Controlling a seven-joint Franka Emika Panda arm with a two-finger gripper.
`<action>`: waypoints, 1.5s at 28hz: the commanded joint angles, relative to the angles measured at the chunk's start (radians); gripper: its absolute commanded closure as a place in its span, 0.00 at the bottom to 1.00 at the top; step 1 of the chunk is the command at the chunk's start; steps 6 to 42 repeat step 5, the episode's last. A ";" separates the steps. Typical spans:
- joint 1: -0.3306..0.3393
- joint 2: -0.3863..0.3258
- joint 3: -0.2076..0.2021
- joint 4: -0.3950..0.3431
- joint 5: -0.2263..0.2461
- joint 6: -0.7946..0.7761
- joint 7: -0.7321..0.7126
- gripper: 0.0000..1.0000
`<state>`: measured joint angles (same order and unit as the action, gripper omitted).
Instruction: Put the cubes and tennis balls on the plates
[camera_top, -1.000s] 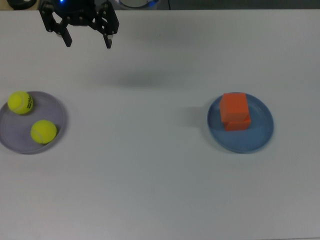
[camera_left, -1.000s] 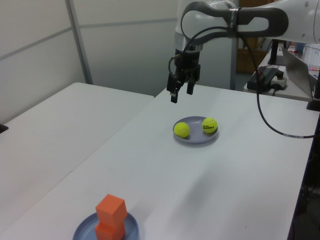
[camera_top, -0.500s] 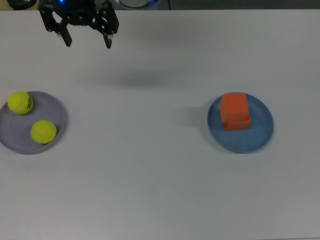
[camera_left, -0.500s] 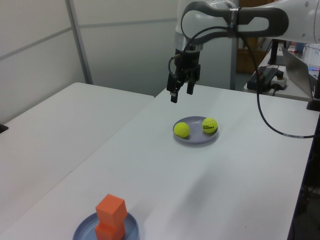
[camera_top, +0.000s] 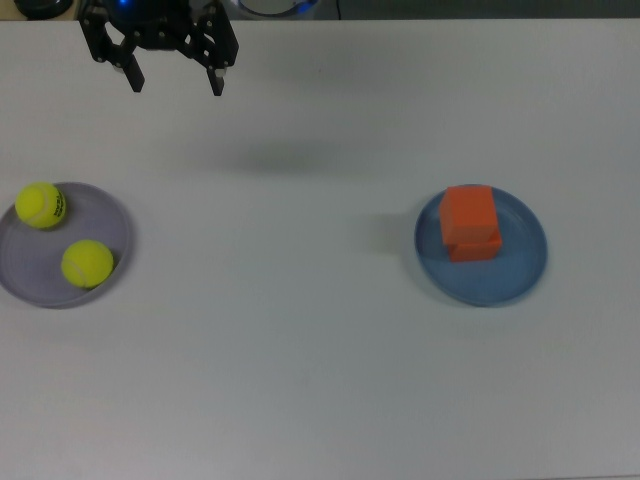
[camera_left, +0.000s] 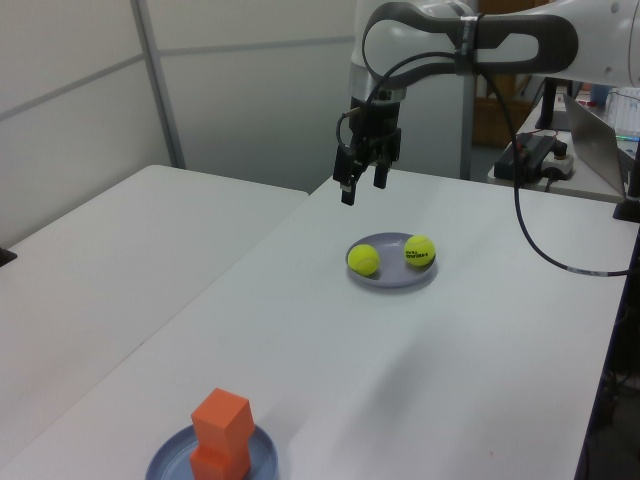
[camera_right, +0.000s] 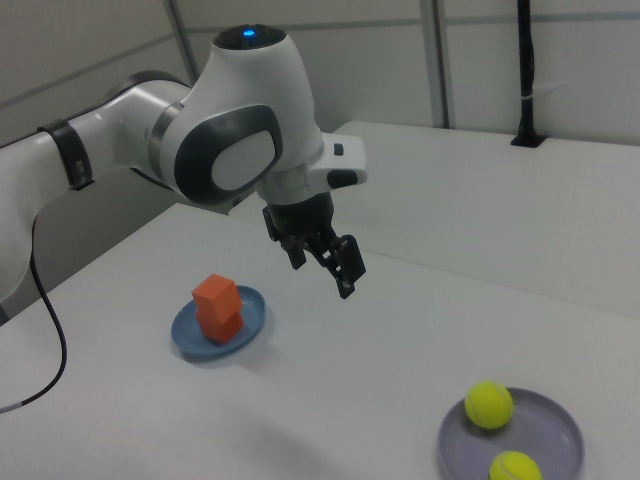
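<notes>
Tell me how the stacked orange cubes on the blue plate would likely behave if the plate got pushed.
The upper cube sits slightly askew on the lower cube, so a sharp shove would probably topple it. Their flat faces and sharp edges suggest they would slide rather than roll. The blue plate has a raised rim that might catch a falling cube.
</notes>
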<state>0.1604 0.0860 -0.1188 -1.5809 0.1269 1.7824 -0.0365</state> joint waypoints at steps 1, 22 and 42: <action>0.004 -0.032 0.005 -0.030 -0.015 -0.011 0.021 0.00; 0.002 -0.032 0.005 -0.030 -0.015 -0.011 0.021 0.00; 0.002 -0.032 0.005 -0.030 -0.015 -0.011 0.021 0.00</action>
